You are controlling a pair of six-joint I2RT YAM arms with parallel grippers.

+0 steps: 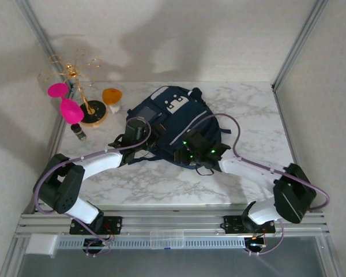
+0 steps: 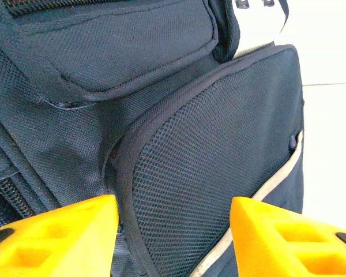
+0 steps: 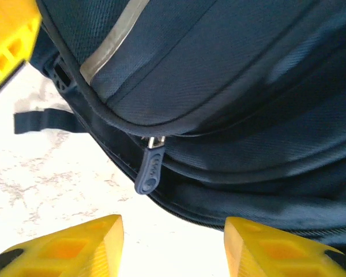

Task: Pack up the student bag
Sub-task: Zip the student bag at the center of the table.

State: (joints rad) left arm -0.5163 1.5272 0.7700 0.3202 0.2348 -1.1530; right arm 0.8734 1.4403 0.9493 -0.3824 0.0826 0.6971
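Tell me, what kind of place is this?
Probably a robot lab test booth: the left arm and right arm are bolted to a metal rail, and plain white panels wall in the marble table holding the student bag.

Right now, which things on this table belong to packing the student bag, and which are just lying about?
Job in hand: student bag, its zipper pull, left gripper, right gripper, both open.
Lying about: gold wire stand, pink pieces, orange object, small dark bottle.
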